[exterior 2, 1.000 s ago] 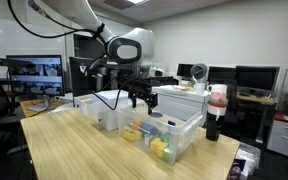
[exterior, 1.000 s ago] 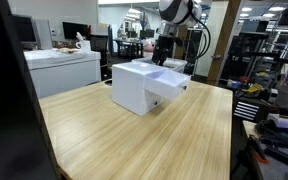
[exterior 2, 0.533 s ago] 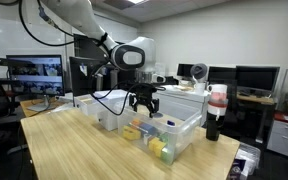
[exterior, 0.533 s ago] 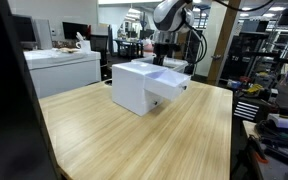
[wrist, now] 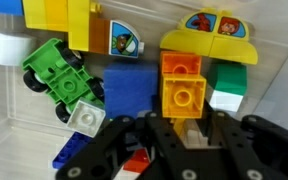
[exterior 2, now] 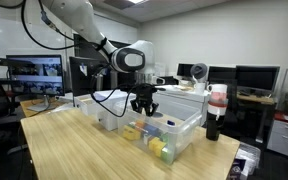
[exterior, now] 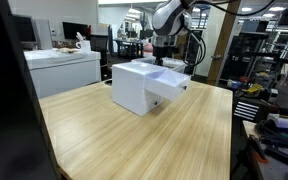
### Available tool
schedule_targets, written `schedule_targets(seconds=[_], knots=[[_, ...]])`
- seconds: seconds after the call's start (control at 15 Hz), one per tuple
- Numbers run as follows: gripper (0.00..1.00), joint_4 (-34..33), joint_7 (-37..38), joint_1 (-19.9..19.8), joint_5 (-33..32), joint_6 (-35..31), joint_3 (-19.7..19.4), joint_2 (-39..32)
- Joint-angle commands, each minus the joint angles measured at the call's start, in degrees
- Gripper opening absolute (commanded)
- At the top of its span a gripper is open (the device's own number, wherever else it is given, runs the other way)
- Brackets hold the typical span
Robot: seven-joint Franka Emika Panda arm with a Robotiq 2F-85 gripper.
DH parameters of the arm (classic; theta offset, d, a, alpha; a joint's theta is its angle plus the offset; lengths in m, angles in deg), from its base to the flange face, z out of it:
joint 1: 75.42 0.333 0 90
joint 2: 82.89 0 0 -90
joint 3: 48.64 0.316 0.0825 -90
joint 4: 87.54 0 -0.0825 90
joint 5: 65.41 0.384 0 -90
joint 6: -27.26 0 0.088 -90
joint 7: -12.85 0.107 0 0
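Note:
My gripper (wrist: 189, 126) points straight down into a clear plastic bin (exterior 2: 187, 136) of toy blocks, seen in both exterior views (exterior: 161, 58). In the wrist view an orange block (wrist: 180, 94) lies right at the fingertips, its lower part between the two black fingers (wrist: 227, 140). The jaws stand narrowed around it; I cannot tell whether they touch it. A blue block (wrist: 130, 92) lies to its left, and a green and white block (wrist: 227, 88) to its right. A yellow curved piece with figures (wrist: 211, 38) lies beyond it.
A green toy vehicle (wrist: 62, 78), a yellow block (wrist: 56, 18) and a white stud piece (wrist: 85, 118) also lie in the bin. A white drawer unit shares the wooden table (exterior: 134, 140). A red-capped bottle (exterior 2: 216, 108) stands beside the bin.
The gripper has come down from above the bin to the blocks inside it. Its jaws have narrowed from wide open.

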Motion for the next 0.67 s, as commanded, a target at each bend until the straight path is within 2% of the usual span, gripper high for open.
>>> schedule_targets(seconds=[0.0, 0.4, 0.6], knots=[[0.13, 0.7, 7.2, 1.5, -4.6, 0.9, -0.6, 2.6], [0.13, 1.8, 19.5, 3.9, -4.9, 2.7, -0.7, 9.5], [0.13, 2.2, 22.9, 4.5, -4.5, 3.2, -0.6, 12.4]])
